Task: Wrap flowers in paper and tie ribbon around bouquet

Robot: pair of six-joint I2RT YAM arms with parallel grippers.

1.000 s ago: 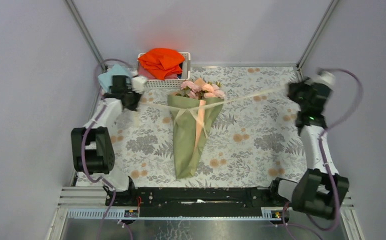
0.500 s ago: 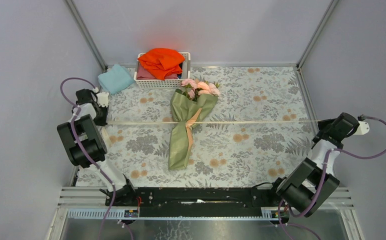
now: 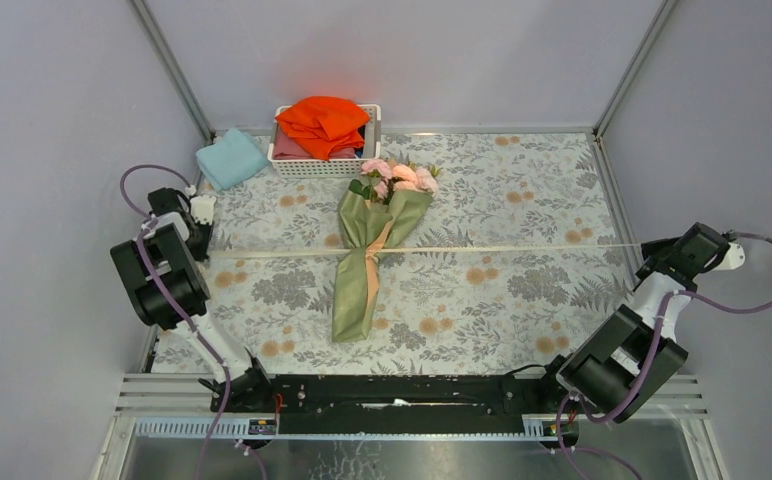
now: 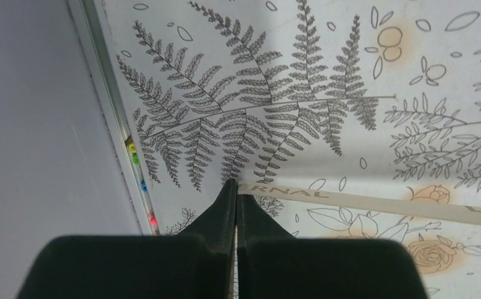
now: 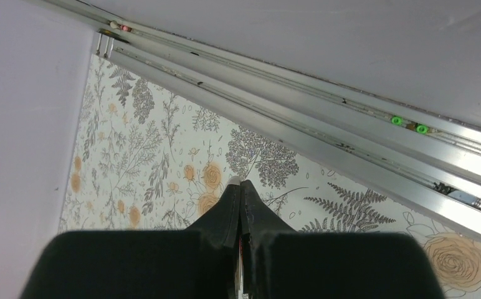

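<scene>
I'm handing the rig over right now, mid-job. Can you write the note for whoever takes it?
Left gripper: shut on one end of the ribbon, far left.
Right gripper: shut on the other end, far right.
Bouquet lies in the middle, flowers toward the white basket. The ribbon runs taut across it.
Done: paper wrapped around the stems, ribbon cinched at the cone's waist.
Left: I cannot tell whether the knot is finished. Check it, then release both ends.
</scene>
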